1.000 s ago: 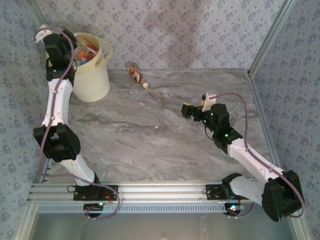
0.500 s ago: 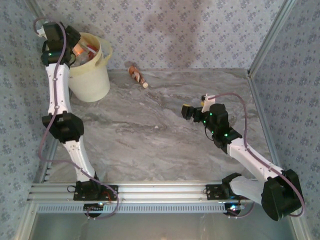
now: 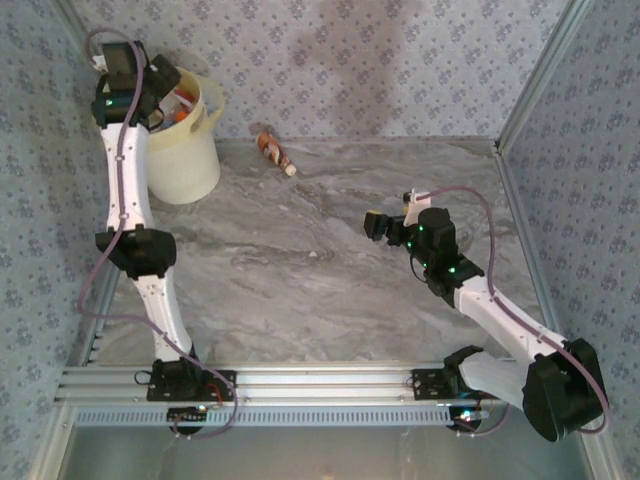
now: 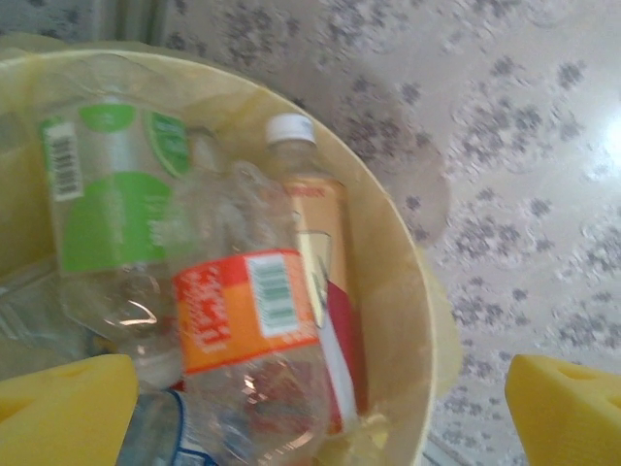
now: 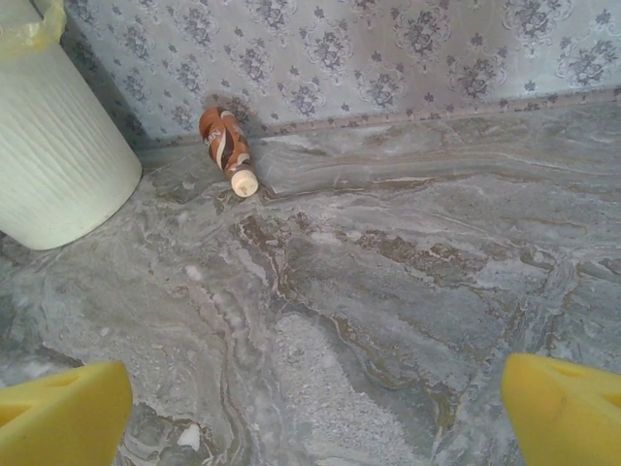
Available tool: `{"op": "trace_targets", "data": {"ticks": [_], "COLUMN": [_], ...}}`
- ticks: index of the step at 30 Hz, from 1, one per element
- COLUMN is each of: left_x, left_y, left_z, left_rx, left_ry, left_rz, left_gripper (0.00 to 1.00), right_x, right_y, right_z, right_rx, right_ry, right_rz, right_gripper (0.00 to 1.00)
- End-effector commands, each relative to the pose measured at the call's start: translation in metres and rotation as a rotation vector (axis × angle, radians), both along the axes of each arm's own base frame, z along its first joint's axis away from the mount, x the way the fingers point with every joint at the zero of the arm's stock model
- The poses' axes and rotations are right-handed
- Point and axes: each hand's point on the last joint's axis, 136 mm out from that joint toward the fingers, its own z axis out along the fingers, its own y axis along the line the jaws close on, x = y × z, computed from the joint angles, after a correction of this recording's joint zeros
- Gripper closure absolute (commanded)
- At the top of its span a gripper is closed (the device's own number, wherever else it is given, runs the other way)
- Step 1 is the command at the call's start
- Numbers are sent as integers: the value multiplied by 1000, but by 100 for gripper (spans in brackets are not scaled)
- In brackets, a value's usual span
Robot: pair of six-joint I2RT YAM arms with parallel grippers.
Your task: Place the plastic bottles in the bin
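My left gripper [image 3: 158, 92] hangs over the bin [image 3: 185, 160], open, its yellow fingertips [image 4: 63, 413] wide apart and gripping nothing. Below it in the bin [image 4: 412, 291] lie several plastic bottles: a clear one with an orange label [image 4: 247, 311], one with a green label [image 4: 107, 194], and a white-capped one [image 4: 315, 218] against the wall. One brown-orange bottle [image 3: 273, 150] lies on the table by the back wall, right of the bin. My right gripper [image 3: 388, 217] is open low over mid-table, facing that bottle [image 5: 225, 146] from a distance.
Patterned walls close in the grey marble table [image 3: 330, 280] at the back and on both sides. An aluminium rail [image 3: 300, 385] runs along the near edge. In the right wrist view the bin [image 5: 58, 146] stands at the far left.
My left gripper has opened above the bin and let go of a bottle, and its arm has reached down over the rim. The right arm has not moved.
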Motion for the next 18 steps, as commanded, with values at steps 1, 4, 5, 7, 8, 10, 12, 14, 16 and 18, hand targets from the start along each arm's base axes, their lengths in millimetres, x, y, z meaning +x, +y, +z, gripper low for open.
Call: {"op": "trace_targets", "data": {"ticks": [1, 4, 5, 7, 8, 10, 12, 14, 16, 18], "left_x": [-13, -8, -6, -1, 1, 8, 16, 24, 32, 45], "left_y": [-37, -84, -103, -134, -149, -173, -191, -203, -208, -209], "left_z": [31, 24, 19, 7, 0, -17, -39, -60, -85, -107], "left_rx": [73, 125, 142, 170, 181, 181, 158, 146, 143, 126], "left_ry": [-49, -46, -41, -33, -28, -14, 9, 31, 66, 72], "left_rz": [-82, -162, -186, -218, -231, -245, -252, -250, -232, -191], "left_gripper": [2, 2, 2, 2, 2, 2, 2, 2, 2, 2], "right_x": [4, 4, 4, 4, 4, 4, 3, 1, 0, -3], "right_y": [-9, -11, -12, -13, -14, -16, -18, -20, -22, -24], "right_z": [2, 3, 3, 3, 2, 2, 2, 1, 0, -2], "right_rx": [6, 6, 5, 3, 2, 3, 6, 5, 2, -4], "right_ry": [-1, -3, -3, 0, 2, 5, 9, 14, 23, 36], "right_rz": [-52, -68, -71, -74, -79, -87, -93, -98, -103, -105], "right_gripper": [0, 0, 0, 0, 0, 0, 0, 0, 0, 0]}}
